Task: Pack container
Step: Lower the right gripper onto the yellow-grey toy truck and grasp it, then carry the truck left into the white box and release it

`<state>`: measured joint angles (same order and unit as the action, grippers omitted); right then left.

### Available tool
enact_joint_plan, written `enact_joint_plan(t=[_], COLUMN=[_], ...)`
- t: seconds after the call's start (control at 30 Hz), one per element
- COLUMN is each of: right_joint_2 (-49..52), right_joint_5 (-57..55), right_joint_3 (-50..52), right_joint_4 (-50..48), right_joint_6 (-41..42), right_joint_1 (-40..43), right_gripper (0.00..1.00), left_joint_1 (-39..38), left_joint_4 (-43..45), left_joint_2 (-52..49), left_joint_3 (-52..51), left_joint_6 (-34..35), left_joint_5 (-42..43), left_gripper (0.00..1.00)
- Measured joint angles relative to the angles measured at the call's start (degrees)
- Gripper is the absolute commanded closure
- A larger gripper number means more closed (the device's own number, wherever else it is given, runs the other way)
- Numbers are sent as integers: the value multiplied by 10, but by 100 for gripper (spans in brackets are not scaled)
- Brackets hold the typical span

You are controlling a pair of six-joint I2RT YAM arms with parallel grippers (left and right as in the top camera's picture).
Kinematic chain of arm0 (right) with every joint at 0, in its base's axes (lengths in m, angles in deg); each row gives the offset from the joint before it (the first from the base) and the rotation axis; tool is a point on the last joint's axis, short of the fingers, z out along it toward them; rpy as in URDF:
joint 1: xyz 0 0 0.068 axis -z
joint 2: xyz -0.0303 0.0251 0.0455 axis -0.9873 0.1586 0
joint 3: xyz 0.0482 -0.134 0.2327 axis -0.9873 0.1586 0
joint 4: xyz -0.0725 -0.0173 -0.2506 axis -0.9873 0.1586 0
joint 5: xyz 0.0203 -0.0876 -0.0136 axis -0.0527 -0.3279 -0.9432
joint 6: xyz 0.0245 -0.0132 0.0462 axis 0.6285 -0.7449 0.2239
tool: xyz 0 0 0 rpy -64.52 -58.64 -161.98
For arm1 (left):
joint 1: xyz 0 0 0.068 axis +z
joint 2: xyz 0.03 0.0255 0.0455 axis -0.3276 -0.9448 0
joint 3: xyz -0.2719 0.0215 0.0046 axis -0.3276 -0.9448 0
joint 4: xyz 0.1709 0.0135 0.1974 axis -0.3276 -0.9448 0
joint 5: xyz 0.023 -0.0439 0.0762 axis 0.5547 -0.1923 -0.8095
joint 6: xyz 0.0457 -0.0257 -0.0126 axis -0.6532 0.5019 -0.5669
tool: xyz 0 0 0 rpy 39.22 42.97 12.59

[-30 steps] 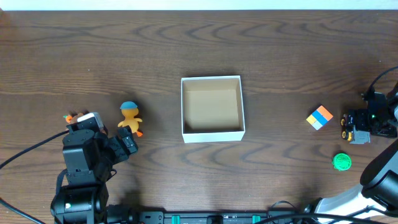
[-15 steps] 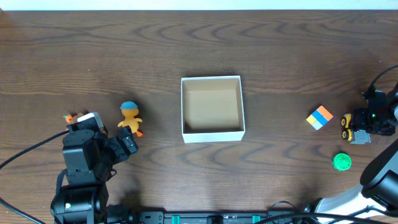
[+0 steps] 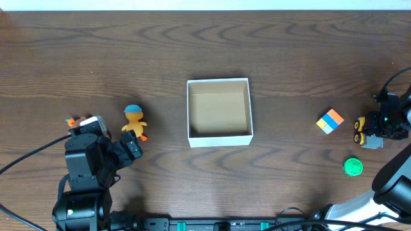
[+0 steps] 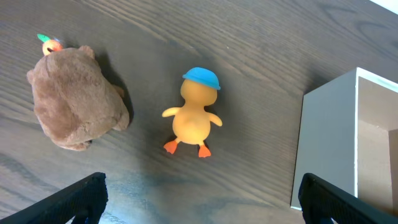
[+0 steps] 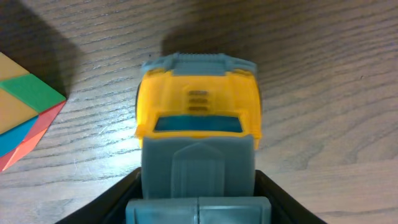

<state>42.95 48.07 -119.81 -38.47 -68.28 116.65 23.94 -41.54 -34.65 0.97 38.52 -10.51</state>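
The container [image 3: 218,138], a small white box with a tan bottom, sits mid-table with nothing in it; its left wall [image 4: 323,143] shows in the left wrist view. A yellow and grey toy truck [image 3: 364,131] stands at the far right, and my right gripper [image 3: 377,127] is shut on it. In the right wrist view both black fingers press the sides of the truck's [image 5: 198,118] grey rear, the gripper [image 5: 198,182] low on the table. My left gripper [image 4: 200,202] is open above bare wood, just short of an orange duck [image 4: 195,112] with a blue cap.
A brown plush toy [image 4: 74,99] lies left of the duck [image 3: 133,120]. A multicoloured cube [image 3: 330,121] rests just left of the truck, and a green round piece [image 3: 352,167] lies nearer the front edge. Cables trail from both arms.
My right gripper has closed from wide open onto the toy truck, which shifted slightly. The left arm and everything else have stayed still.
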Motion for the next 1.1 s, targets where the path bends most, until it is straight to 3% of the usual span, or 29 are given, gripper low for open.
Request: enact_joint_plan(t=[0.3,0.47,0.83,1.1], right_joint_2=[0,0,-1,-50], right_joint_5=[0,0,0,0], right_joint_3=[0,0,0,1], right_joint_4=[-1,-2,-15,-31], right_joint_6=[0,2,20,96], right_joint_1=[0,0,0,-19], right_gripper=[54,61,99,99], left_joint_1=[0,0,0,0], left_joint_4=[0,0,0,0], left_joint_2=[0,0,0,0], left_joint_3=[0,0,0,0], left_joint_6=[0,0,0,0], left_joint_5=[0,0,0,0], left_gripper=[2,2,2,2])
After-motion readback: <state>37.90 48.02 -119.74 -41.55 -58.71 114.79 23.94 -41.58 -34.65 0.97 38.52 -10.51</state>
